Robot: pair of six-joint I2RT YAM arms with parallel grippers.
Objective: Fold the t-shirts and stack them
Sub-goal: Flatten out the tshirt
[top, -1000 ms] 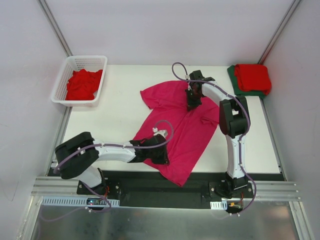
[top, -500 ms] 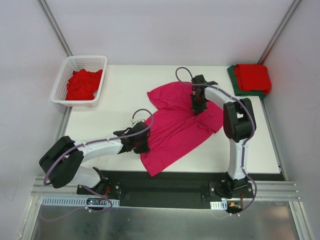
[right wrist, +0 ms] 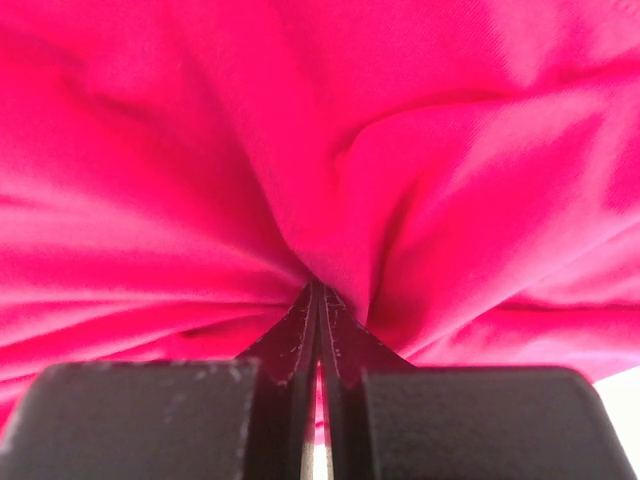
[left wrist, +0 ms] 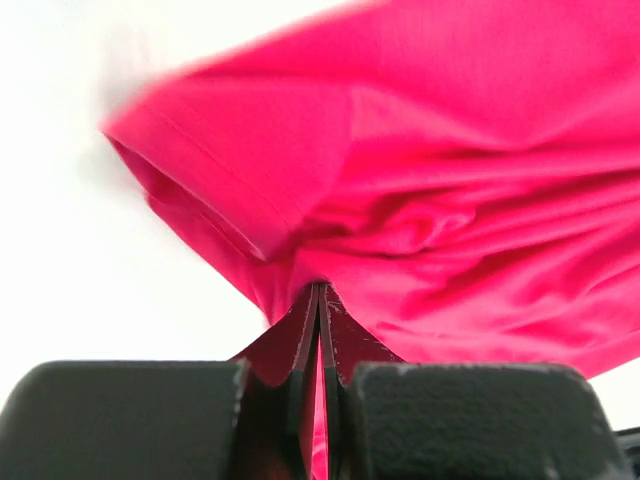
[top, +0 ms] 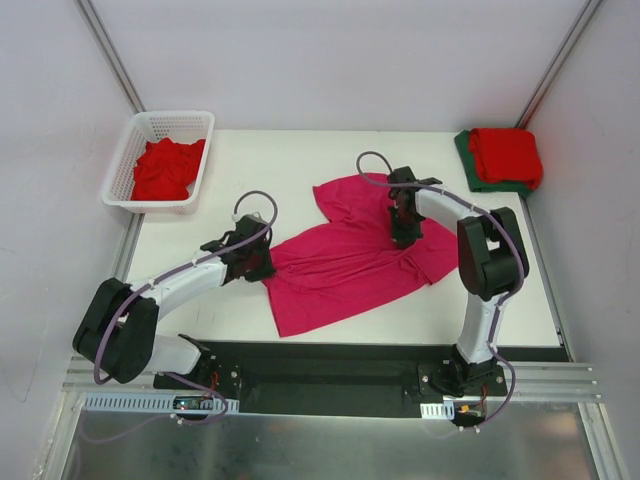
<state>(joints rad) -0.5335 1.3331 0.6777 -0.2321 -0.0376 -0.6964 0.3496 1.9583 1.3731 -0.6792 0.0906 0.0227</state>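
Your left gripper [left wrist: 318, 292] and right gripper [right wrist: 318, 290] each clamp the magenta t-shirt [top: 340, 268]; its cloth swamps your right wrist view and blurs in the left

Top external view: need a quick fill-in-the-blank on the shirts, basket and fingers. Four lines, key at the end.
1. The crumpled cloth in the white plastic lattice basket at far left is ____.
2. The left gripper has its fingers ____ on the magenta-pink cloth t-shirt.
3. The cloth pinched in the right gripper fingers is ____ in colour.
4. At far right, a folded red cloth shirt lies on a lower folded shirt of dark ____.

Missing words: red; shut; magenta-pink; green.
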